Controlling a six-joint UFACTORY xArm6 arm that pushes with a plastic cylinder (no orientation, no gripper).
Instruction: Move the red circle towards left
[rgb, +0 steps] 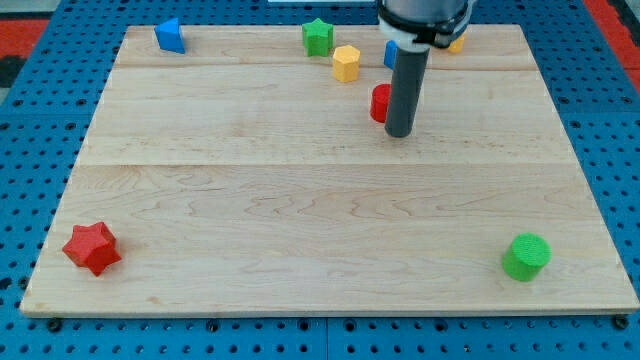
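Note:
The red circle (380, 102) sits near the view's top, right of centre, partly hidden behind my dark rod. My tip (400, 133) rests on the wooden board just right of and slightly below the red circle, touching or nearly touching it; I cannot tell which.
A yellow hexagon (346, 63) and a green star (318, 37) lie up-left of the red circle. A blue block (390, 53) and a yellow block (456, 43) peek out behind the rod. A blue block (170, 35) is top left, a red star (92, 248) bottom left, a green cylinder (526, 256) bottom right.

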